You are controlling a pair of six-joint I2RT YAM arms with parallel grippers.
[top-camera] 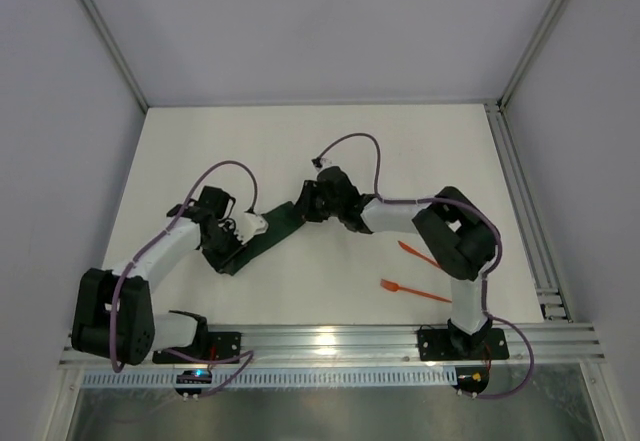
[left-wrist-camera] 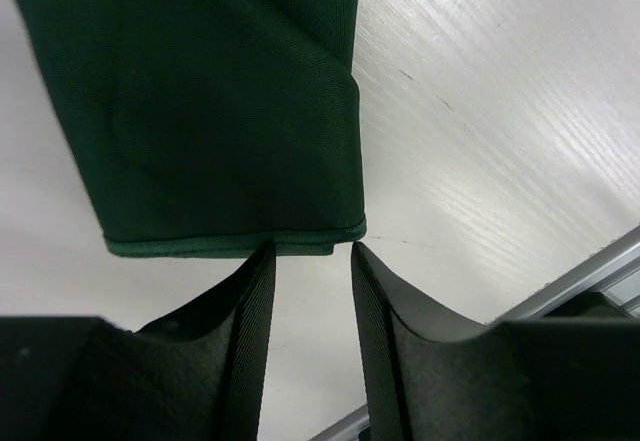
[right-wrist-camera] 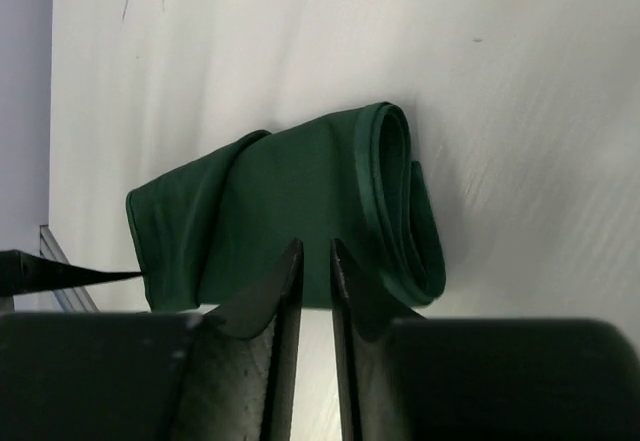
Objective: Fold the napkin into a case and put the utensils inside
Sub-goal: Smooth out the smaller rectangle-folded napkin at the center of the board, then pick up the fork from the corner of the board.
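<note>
The napkin (top-camera: 275, 229), folded into a narrow green strip, lies slantwise on the bench (top-camera: 300, 151) between the two arms. The left hand (left-wrist-camera: 310, 249) stands open, its fingertips at the hemmed end with nothing between them. The right hand (right-wrist-camera: 316, 251) is slightly parted over the other, layered end. The utensils (top-camera: 415, 291) lie on the bench beside the right arm, away from the cloth.

Napkin (top-camera: 268, 238): dark green cloth, folded into a narrow layered strip, lying diagonally at the table's (top-camera: 300, 151) middle, one end rolled over.
Fork (top-camera: 415, 291): orange-red, flat, near the table's right front.
Second utensil (top-camera: 415, 252): orange-red, perhaps a knife, slightly deeper on the table.
</note>
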